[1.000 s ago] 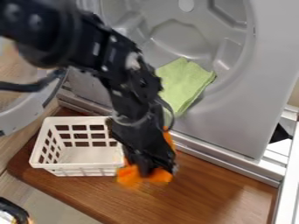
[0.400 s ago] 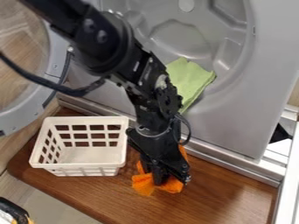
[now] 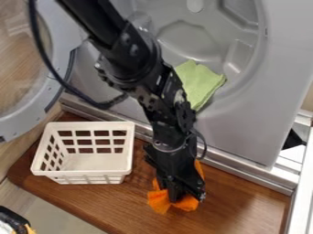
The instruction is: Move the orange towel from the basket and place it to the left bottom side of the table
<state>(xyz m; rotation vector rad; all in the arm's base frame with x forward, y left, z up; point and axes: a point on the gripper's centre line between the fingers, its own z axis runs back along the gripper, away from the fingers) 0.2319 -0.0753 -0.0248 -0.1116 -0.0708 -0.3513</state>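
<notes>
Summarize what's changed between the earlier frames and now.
The end effector and the orange towel moved together toward the image's right and bottom, farther from the white basket. The towel went along in its grip; nothing newly grasped or released. The basket and green cloth stayed as they were.

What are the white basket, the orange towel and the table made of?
The white basket looks like smooth, hard plastic, with neat square holes in its walls. The orange towel seems to be soft, dull cloth, because it bunches and folds. The table has brown streaks and a slight shine, so it may be wood or just a wood-look top.
</notes>
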